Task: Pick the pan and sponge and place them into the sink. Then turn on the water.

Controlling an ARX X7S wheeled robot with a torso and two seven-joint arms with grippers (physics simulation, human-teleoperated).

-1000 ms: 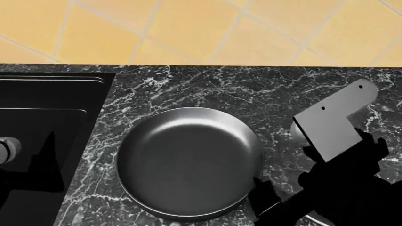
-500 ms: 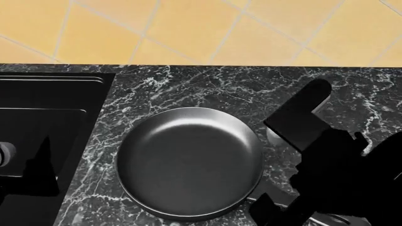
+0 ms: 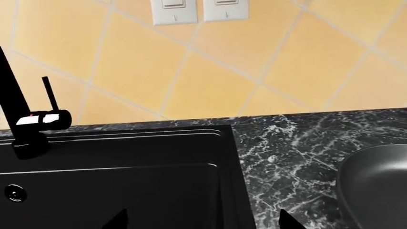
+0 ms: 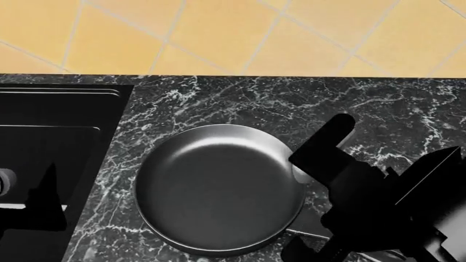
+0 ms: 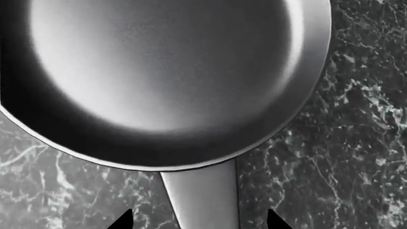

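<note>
The tabletop (image 4: 240, 98), black marble veined in white, fills most of my head view below a yellow tiled wall (image 4: 218, 33). The sink (image 4: 51, 142) is set into it at my left, its basin cut off by the frame edge; in the left wrist view the black faucet (image 3: 16, 109) with its thin lever stands at the back rim, and no water runs. The pan (image 4: 218, 188) lies flat on the tabletop just right of the sink, empty. My right arm reaches in low from the right, and since half a second ago its dark bulk has swung closer, now overlapping the pan's right rim and hiding most of the handle (image 5: 202, 195). The right hand (image 5: 198, 220) is spread open, one fingertip on either side of the handle, holding nothing. The left hand (image 3: 200, 220) hangs over the sink's near right corner, fingertips wide apart, empty; it has drifted slightly lower-left. I cannot find the sponge in any view.
</note>
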